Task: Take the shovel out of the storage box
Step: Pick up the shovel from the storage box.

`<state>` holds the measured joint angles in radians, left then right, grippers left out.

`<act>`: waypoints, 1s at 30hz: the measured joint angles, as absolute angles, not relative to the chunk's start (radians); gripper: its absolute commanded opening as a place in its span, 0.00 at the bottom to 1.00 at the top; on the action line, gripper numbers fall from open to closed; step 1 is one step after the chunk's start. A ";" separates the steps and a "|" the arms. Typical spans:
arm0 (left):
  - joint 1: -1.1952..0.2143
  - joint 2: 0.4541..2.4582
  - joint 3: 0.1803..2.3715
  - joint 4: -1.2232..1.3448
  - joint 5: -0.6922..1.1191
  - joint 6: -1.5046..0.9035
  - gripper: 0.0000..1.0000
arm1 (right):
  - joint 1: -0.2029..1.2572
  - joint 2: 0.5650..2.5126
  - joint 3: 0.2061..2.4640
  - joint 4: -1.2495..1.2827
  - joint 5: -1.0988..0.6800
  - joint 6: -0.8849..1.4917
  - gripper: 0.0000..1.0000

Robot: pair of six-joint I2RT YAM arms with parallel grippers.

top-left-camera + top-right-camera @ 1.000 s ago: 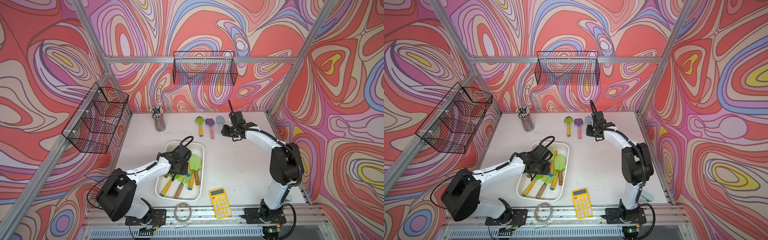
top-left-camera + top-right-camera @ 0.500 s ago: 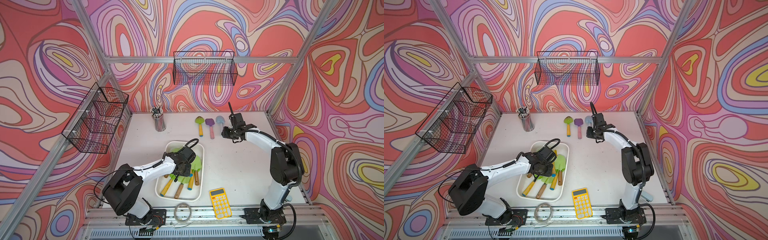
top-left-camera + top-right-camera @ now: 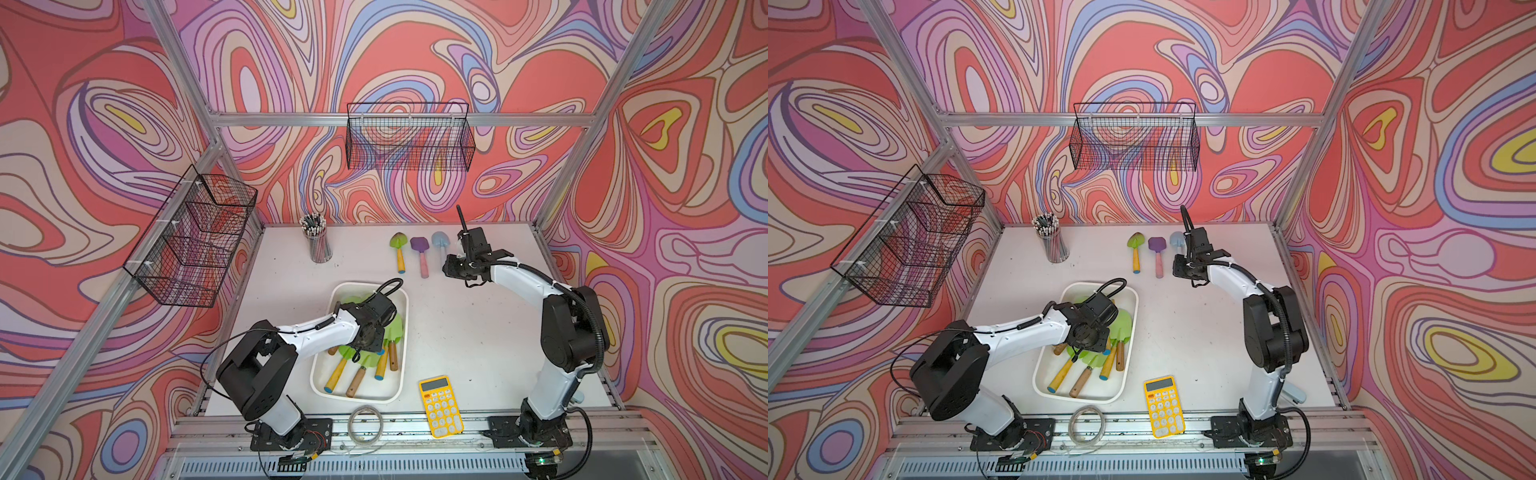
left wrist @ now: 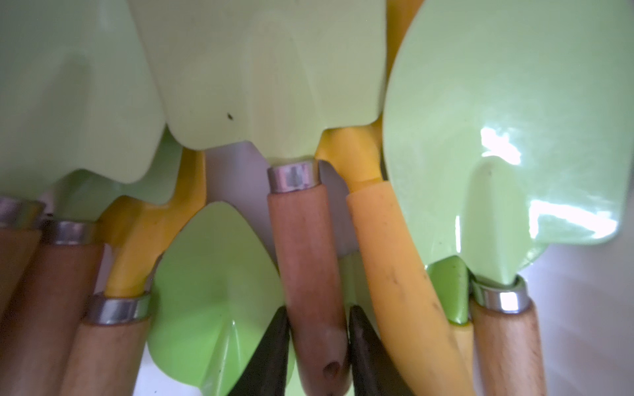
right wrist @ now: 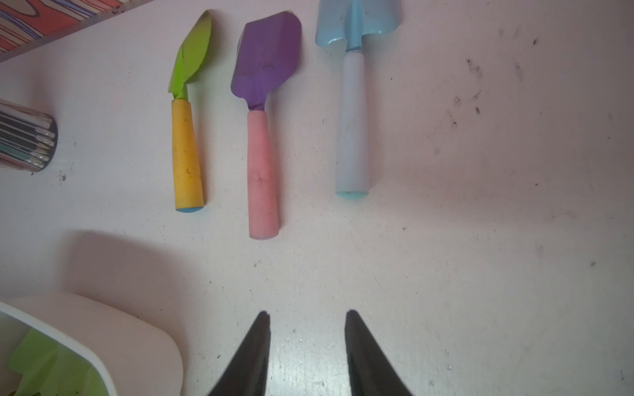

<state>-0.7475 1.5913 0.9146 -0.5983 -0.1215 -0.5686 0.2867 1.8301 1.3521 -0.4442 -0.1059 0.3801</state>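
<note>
Left claw [image 4: 318,312] pinches wooden-handled shovel [image 4: 302,223] inside the storage box [image 3: 357,397].

Walls [image 3: 104,124] printed with swirling bands of red, pink, lilac, blue and yellow close in three sides. Silver metal rails [image 3: 291,119] frame the corners. A black wire basket [image 3: 409,137] hangs on the back wall, a second basket [image 3: 191,241] on the side wall. The white bench [image 3: 469,340] is evenly lit and flecked with dark specks.

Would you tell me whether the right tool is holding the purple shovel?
No, the right tool hangs empty over bare table, with the purple shovel lying apart from it.
</note>
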 measured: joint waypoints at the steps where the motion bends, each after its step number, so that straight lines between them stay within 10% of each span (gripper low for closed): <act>1: -0.748 1.594 0.916 -0.599 -0.123 -0.569 0.33 | 0.287 1.830 1.350 -0.441 -0.106 0.381 0.39; 30: -0.642 1.394 0.919 -0.649 -0.080 -0.544 0.00 | 0.296 1.682 1.301 -0.400 -0.181 0.401 0.38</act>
<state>-0.6418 1.3945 0.9188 -0.6487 -0.0799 -0.5438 0.2962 1.6817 1.3010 -0.3996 -0.1810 0.4007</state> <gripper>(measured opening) 0.238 0.375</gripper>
